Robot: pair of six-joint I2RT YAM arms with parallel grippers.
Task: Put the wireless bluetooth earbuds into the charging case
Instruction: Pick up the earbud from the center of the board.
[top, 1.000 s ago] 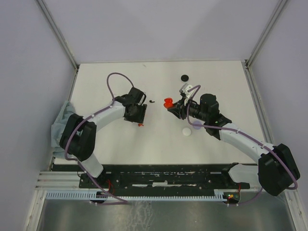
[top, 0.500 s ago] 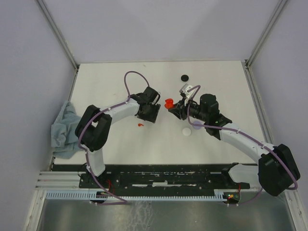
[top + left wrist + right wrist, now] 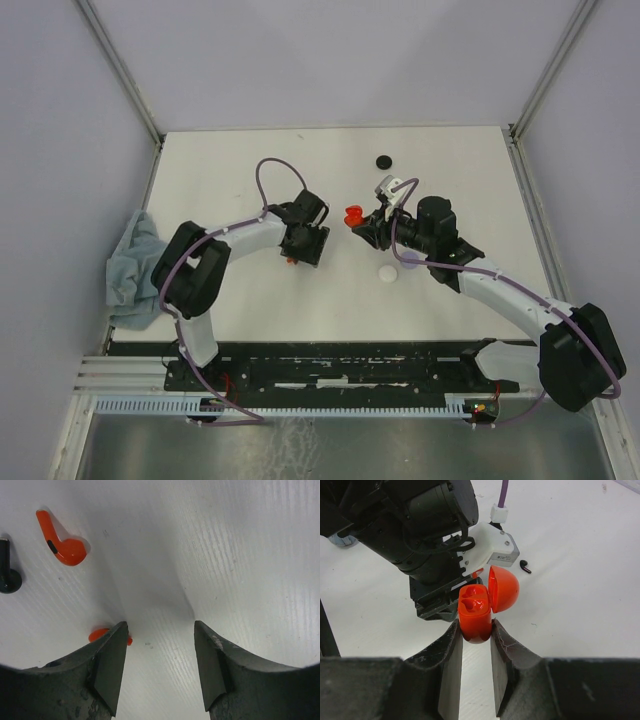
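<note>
- The wireless bluetooth earbuds are all outside their cases. One tiny glossy red stemmed plastic earbud (image 3: 62, 544) lies loose on the white table (image 3: 250, 555). A second red earbud (image 3: 98, 634) peeks out just beside a finger of the left gripper. A small black stemmed earbud (image 3: 8, 577) lies at the left edge of that wrist view.
- At the far left, a crumpled grey-blue cloth (image 3: 130, 268) lies at the table's edge.
- The left gripper (image 3: 160, 630) hovers low over the table with its jaws apart and nothing between them. Both red buds lie outside the gap.
- The right gripper (image 3: 476, 627) is clamped on the base of the small rounded red plastic charging case (image 3: 474, 611), its hinged lid (image 3: 504, 587) open.
- Both moulded wells in the red case are empty.
- Further right, a closed round white case (image 3: 388, 273) sits near the right arm, and a closed round black case (image 3: 383, 160) sits far back. What is inside them cannot be told.
- The task looks barely begun. The case is open and held ready, but each red bud has yet to be picked up and seated.
</note>
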